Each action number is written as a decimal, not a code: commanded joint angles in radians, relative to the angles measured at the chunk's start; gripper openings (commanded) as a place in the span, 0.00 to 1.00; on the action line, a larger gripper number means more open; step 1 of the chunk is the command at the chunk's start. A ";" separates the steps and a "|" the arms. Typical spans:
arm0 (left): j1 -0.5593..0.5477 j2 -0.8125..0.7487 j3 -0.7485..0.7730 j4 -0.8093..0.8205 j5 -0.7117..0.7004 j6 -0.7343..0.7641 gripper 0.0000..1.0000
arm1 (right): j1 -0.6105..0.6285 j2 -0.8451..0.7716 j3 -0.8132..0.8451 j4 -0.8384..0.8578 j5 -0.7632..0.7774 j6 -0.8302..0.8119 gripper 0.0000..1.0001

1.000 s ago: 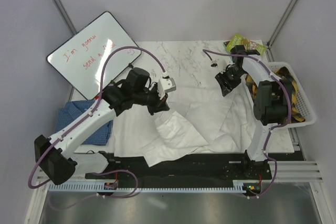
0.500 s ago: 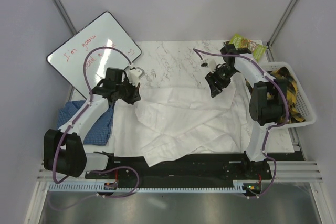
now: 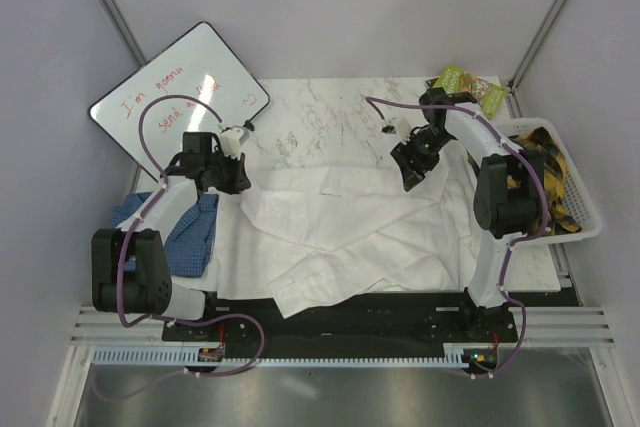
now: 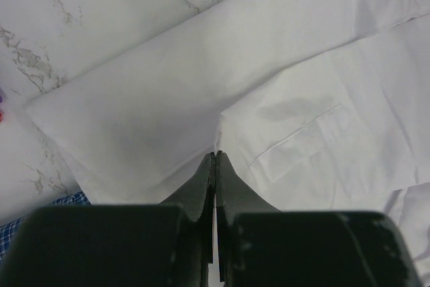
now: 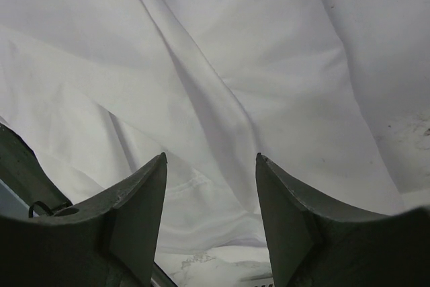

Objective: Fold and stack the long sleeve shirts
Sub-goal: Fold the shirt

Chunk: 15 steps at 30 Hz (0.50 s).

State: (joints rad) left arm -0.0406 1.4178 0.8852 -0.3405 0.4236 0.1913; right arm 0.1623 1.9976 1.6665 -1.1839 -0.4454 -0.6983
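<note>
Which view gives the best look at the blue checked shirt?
Top external: the blue checked shirt lies folded left of the white shirt, with the left arm crossing it. Left wrist catches only its corner; right wrist shows none of it.

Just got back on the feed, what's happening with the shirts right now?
Both arms are at the white shirt, which lies spread but rumpled across the table, not yet folded. The left gripper is shut with its tips at the shirt's far left corner; whether it pinches cloth is unclear. The right gripper hangs open over the shirt's far right part, holding nothing. The blue checked shirt lies folded at the table's left edge, with no gripper on it.
</note>
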 commanded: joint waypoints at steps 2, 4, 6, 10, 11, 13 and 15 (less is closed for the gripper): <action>0.002 0.006 0.014 0.049 0.078 -0.010 0.02 | 0.037 -0.005 -0.057 -0.045 -0.027 -0.075 0.64; 0.002 -0.006 0.014 0.043 0.108 -0.006 0.02 | 0.058 -0.008 -0.083 -0.028 -0.015 -0.081 0.65; 0.002 -0.025 0.014 0.040 0.124 -0.001 0.02 | 0.069 -0.003 -0.097 -0.016 0.000 -0.081 0.67; 0.002 -0.046 0.027 0.015 0.144 0.014 0.02 | 0.077 0.033 -0.103 0.021 0.016 -0.070 0.67; 0.002 -0.048 0.032 0.008 0.148 0.020 0.02 | 0.079 0.041 -0.102 0.024 0.016 -0.069 0.67; 0.002 -0.056 0.037 0.003 0.165 0.023 0.02 | 0.080 0.058 -0.099 0.033 0.014 -0.063 0.66; 0.002 -0.057 0.040 -0.003 0.176 0.025 0.02 | 0.080 0.064 -0.100 0.035 0.010 -0.061 0.65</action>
State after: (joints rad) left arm -0.0406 1.4002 0.8852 -0.3435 0.5381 0.1940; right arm 0.2440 2.0331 1.5669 -1.1717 -0.4305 -0.7486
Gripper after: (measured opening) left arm 0.023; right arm 0.665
